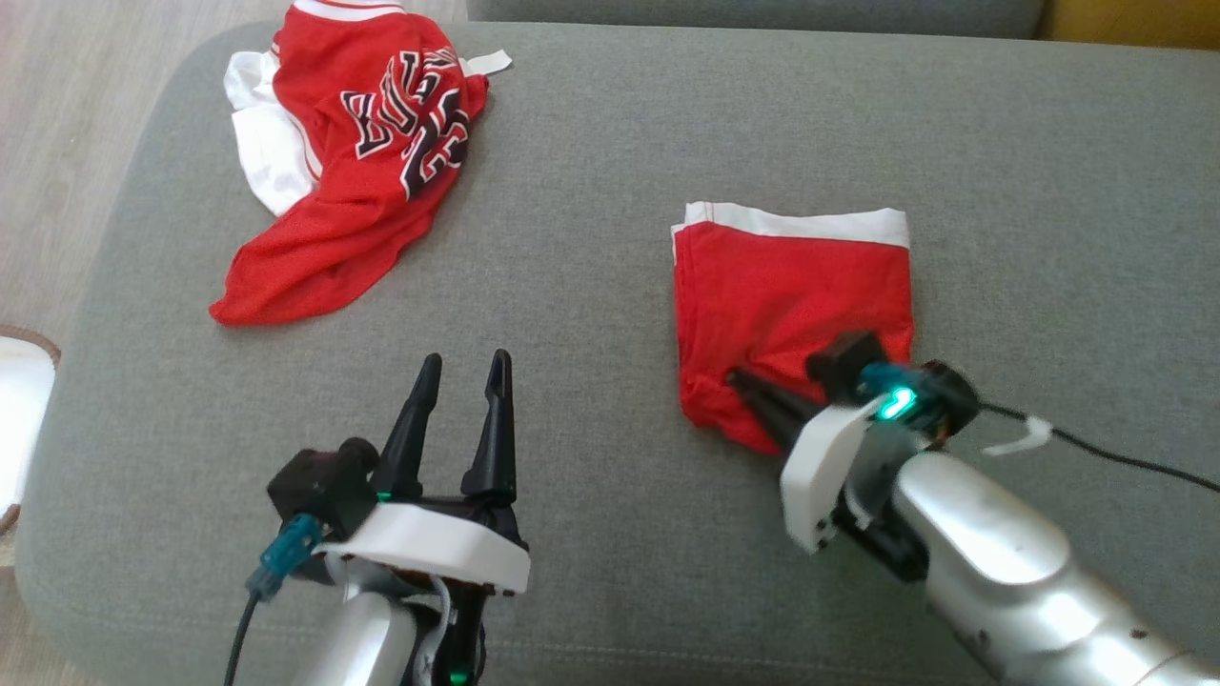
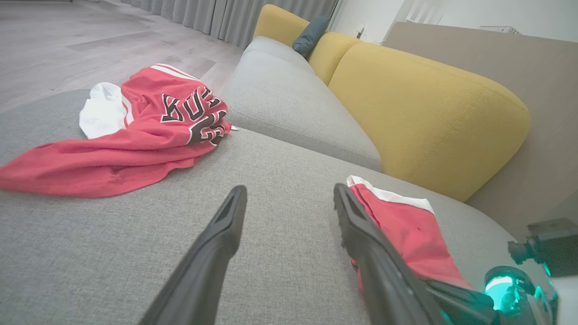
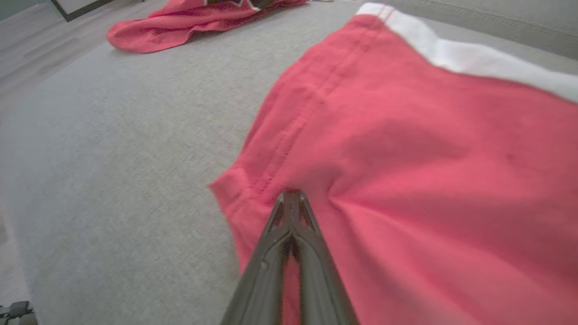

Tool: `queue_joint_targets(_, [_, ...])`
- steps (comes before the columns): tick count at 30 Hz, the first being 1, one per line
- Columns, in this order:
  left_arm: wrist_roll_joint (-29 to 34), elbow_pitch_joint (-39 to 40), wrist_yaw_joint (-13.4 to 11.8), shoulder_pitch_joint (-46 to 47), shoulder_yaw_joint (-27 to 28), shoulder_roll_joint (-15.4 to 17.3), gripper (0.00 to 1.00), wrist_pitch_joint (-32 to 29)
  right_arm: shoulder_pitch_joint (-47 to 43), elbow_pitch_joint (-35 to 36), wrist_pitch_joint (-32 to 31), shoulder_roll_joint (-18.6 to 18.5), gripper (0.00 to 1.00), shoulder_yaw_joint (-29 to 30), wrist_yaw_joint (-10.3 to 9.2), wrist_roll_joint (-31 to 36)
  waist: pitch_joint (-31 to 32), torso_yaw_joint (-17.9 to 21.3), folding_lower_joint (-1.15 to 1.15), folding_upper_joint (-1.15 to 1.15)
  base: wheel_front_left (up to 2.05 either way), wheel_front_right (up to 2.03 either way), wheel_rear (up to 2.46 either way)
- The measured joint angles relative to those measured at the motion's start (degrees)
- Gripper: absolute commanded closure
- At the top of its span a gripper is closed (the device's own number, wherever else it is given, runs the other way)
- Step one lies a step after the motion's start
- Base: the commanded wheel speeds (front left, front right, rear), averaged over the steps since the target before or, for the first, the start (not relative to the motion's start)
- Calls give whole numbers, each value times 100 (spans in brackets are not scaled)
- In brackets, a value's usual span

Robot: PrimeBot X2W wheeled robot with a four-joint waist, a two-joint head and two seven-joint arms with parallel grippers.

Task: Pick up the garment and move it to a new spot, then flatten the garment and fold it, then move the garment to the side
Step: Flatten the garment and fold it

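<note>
While aslant, right fingers (image 3: 273, 257) on cloth (image 3: 406, 149)

I saw a wide grey woven-fabric sofa seat (image 1: 648, 572) spread before me, mustard-yellow padded backrests (image 2: 429, 113) behind it, a small dark teal cushion (image 2: 310, 32) tucked between them. Pale wood-plank floor (image 2: 67, 40) ran to grey pleated curtains (image 2: 216, 16) under soft even light.

Head view looks down on the cushion (image 1: 610, 143); both low wrist views share the garment (image 2: 135, 135).
</note>
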State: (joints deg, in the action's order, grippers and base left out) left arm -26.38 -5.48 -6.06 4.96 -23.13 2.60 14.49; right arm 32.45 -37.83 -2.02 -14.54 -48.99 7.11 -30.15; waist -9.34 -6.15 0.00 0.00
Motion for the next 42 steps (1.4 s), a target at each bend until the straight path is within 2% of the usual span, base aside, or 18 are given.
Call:
queue_joint_targets(7, [1, -2, 0, 0, 2, 0, 0, 0, 22, -58, 104, 121, 100, -589, 0, -336, 12, 34, 0, 0, 0, 0, 0])
queue_joint_targets(14, [1, -4, -4, -1, 9, 0, 0, 0, 120, -121, 414, 143, 100, -760, 0, -467, 79, 106, 0, 0, 0, 0, 0])
queue_joint_targets(15, [1, -4, -5, -1, 12, 1, 0, 0, 120, -120, 490, 146, 87, -758, 0, -467, 96, 126, 0, 0, 0, 0, 0])
queue_joint_targets(16, [1, -4, -5, -2, 13, 0, 0, -1, 120, -120, 582, 146, 63, -740, 0, -466, 114, 148, 0, 0, 0, 0, 0])
queue_joint_targets(17, [1, -4, -4, -2, 22, 0, 0, -1, 120, -119, 679, 151, 46, -686, 0, -465, 136, 173, 0, 0, 0, 0, 0])
queue_joint_targets(18, [1, -7, -4, -2, 31, 0, 0, -1, 120, -119, 767, 153, 17, -603, 0, -464, 160, 196, 0, 0, 0, 0, 0])
queue_joint_targets(19, [1, -8, -4, -4, 41, 0, 0, 0, 120, -118, 871, 153, 4, -505, 0, -459, 187, 220, 0, 0, 0, 0, 0])
queue_joint_targets(21, [9, -16, 0, -8, 65, 0, 0, 0, 119, -115, 1068, 154, 0, -261, 0, -441, 244, 270, 0, 0, 0, 0, 0])
queue_joint_targets(27, [57, -165, 2, -8, 153, 0, 0, -1, 20, -82, 1495, 202, 0, 1139, 0, -55, 482, 434, 0, 0, 0, 0, 0])
queue_joint_targets(33, [86, -278, 1, -9, 209, 0, 0, 0, -715, 275, 1592, 393, 0, 2611, 0, 604, 703, 526, 0, 0, 0, 0, 0])
queue_joint_targets(38, [120, -352, 1, -123, 359, 0, 0, 0, -1466, 861, 1617, 740, 0, 3742, 0, 1268, 872, 550, 0, 0, 0, 0, 0])
queue_joint_targets(42, [229, -355, 1, -370, 388, 1, 0, -1, -2053, 1350, 1604, 1014, 0, 4328, 0, 1631, 970, 544, 0, 0, 0, 0, 0])
